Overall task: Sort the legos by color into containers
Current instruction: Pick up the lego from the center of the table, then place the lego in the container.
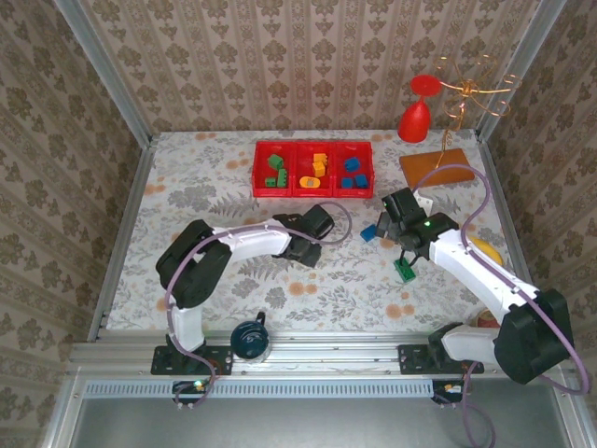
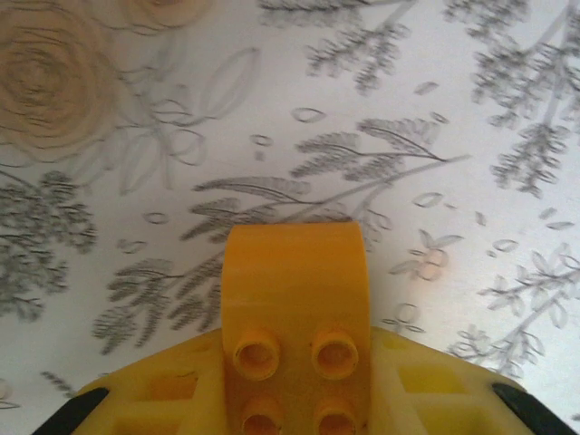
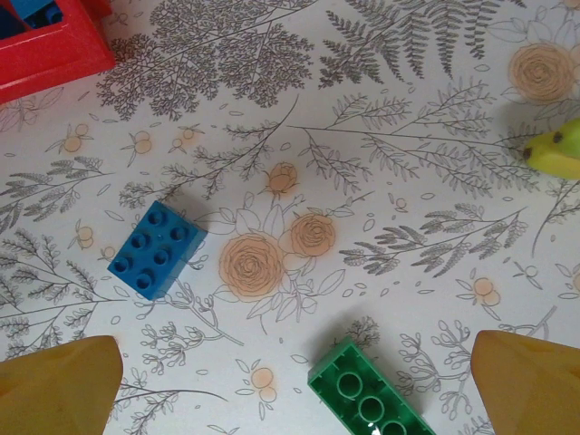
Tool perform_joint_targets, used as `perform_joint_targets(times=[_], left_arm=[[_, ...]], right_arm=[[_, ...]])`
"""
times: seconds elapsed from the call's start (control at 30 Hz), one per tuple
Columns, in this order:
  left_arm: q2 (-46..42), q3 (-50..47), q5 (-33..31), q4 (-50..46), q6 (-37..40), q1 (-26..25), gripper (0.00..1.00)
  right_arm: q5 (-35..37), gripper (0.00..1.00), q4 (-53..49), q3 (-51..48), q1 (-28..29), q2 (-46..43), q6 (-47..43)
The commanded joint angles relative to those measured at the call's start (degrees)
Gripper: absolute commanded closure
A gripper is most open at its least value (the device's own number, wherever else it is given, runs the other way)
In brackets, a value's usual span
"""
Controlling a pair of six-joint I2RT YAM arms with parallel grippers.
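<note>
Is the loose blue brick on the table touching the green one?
No, in the right wrist view the blue brick lies well apart from the green brick, with bare flowered table between them.

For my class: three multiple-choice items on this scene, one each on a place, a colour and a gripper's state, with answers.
1. Where is the loose blue brick relative to the red tray? A) inside it B) on the table outside it C) on its rim
2. What colour is the held brick in the left gripper? A) green B) blue C) orange-yellow
3. The right gripper is: A) open, empty B) shut on a green brick C) shut on a banana
Answers: 1 B, it lies apart from the tray; 2 C, the left wrist view shows orange-yellow; 3 A, its fingers stand wide apart.
</note>
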Motion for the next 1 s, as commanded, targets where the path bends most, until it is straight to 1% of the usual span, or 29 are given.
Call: perform_joint_targets(times=[0.0, 0.2, 0.33, 0.47, 0.7, 0.97], left_arm=[[-3.7, 0.5, -2.3, 0.5, 1.6, 1.9, 0.72], [-4.9, 5.5, -3.8, 0.8, 4.8, 5.2, 0.72], [-3.6, 11.0, -4.6, 2.0, 7.5, 7.9, 0.72], [-0.8, 17.2, -6.1, 3.7, 9.9, 10.1, 0.72], [6.5, 28.0, -6.5, 5.5, 12.5, 13.3, 0.71], [14.3, 38.2, -7.6, 6.2, 13.0, 15.4, 0.69]], right_arm=[[-1.2, 0.0, 1.6, -0.5, -0.2, 1.5, 1.6], [-2.8, 0.0, 2.9, 0.4, -0.1, 3.7, 1.9], [-3.7, 0.0, 3.9, 0.9, 0.2, 5.5, 2.2], [-4.3, 0.0, 4.4, 1.5, 0.7, 7.3, 2.6], [-4.8, 0.0, 4.9, 2.7, 1.7, 11.2, 3.0], [-4.9, 0.0, 5.3, 4.0, 2.7, 14.8, 3.4]])
